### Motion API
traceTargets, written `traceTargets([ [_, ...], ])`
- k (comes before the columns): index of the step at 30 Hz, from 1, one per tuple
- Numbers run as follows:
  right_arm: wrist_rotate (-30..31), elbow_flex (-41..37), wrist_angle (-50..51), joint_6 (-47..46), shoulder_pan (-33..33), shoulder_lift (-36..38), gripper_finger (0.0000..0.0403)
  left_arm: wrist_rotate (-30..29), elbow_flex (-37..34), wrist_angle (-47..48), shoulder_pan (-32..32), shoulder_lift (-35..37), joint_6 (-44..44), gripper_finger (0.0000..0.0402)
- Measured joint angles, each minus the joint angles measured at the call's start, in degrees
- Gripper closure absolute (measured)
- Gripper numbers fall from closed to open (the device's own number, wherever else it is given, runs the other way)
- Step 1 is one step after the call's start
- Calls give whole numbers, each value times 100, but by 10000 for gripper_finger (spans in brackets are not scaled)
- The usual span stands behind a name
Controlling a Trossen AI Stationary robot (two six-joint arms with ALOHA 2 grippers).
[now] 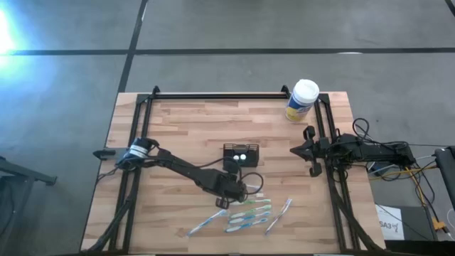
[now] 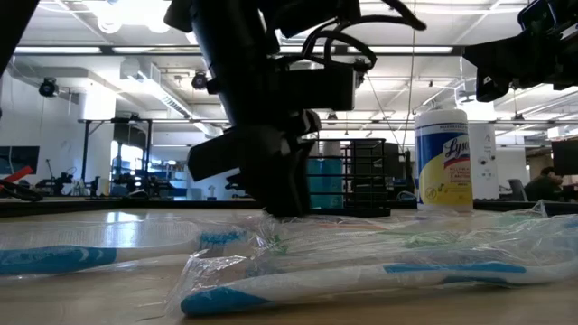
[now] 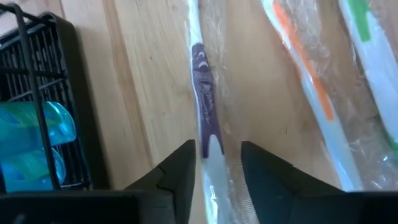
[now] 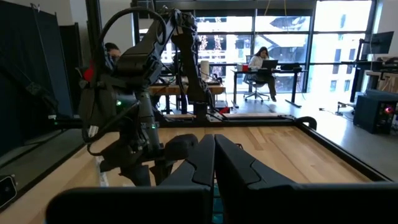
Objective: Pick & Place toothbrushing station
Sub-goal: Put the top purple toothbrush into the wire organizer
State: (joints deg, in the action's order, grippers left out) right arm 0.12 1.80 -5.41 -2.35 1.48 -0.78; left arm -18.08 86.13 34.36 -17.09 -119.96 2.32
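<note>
Left gripper (image 3: 216, 163): jaws apart, straddling a wrapped purple toothbrush (image 3: 204, 93), not yet clamped. Caddy (image 1: 240, 154) stood mid-table, just beyond, holding blue items. Right gripper (image 1: 310, 151): closed, empty, parked at the right edge. Advice: centre on the handle, close squarely, and lift clear of neighbouring wrappers (image 3: 323, 81).

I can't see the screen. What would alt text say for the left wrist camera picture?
The left gripper, fingers apart, straddles a wrapped purple-handled toothbrush lying on the wooden table. More wrapped toothbrushes, one orange, lie alongside, and a black mesh caddy holding something blue stands on the purple brush's other side.
</note>
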Motion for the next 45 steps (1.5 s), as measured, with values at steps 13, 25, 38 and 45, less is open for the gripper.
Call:
traceTargets([
  [13, 0, 0, 0, 63, 0, 0, 394, 29, 105, 82, 21, 0, 51, 380],
  [25, -2, 0, 4, 65, -2, -4, 394, -58, 611, 398, -78, 665, -36, 386],
  [38, -9, 0, 4, 57, 1, -2, 394, -899, -932, -1323, -366, 3290, 176, 386],
  [45, -9, 0, -75, 39, 2, -6, 394, -842, -3483, -4133, -351, 4997, 183, 386],
])
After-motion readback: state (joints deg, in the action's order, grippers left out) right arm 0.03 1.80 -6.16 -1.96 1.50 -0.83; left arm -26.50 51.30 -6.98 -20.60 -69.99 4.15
